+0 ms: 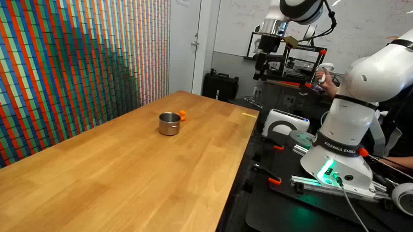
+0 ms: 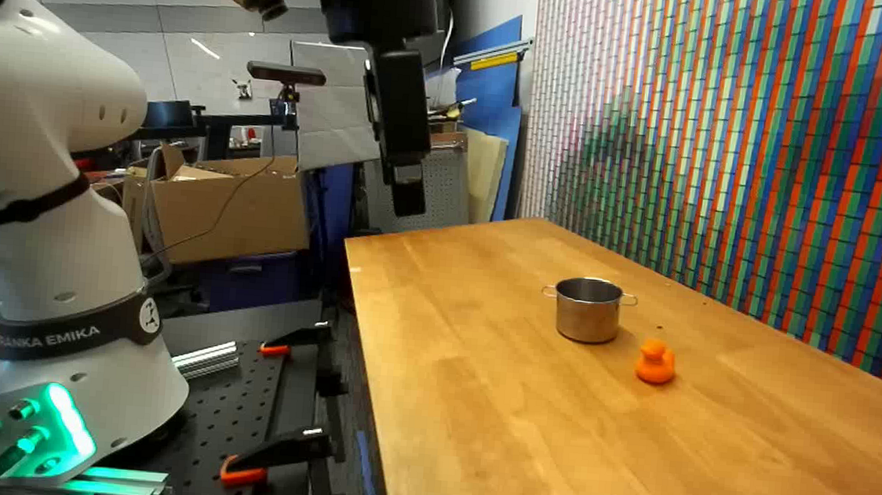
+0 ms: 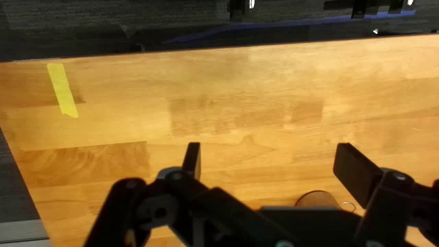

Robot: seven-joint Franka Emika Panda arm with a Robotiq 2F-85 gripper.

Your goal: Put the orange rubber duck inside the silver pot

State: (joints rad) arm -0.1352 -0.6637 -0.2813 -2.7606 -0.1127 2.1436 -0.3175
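The orange rubber duck is sitting upright on the wooden table, just beside the silver pot and outside it, with a bit of wood showing between the two in an exterior view. The pot's upright too, mouth up, dark inside, with a little wire handle sticking out on each side. Also in an exterior view, the pot stands in front of the duck and hides part of it (annoying, since I can't judge the gap from there).

The gripper is hanging up in the air, well apart from both things. Its fingers are spread nice and wide in the wrist view, and you can see straight through to the wood in the gap. Only part of the pot pokes out at the bottom there, since the gripper's body covers the rest.

There's a strip of yellow tape near the table's corner. In an exterior view someone's hand has a white controller in its grip, and the robot arm has a green glow at its base.
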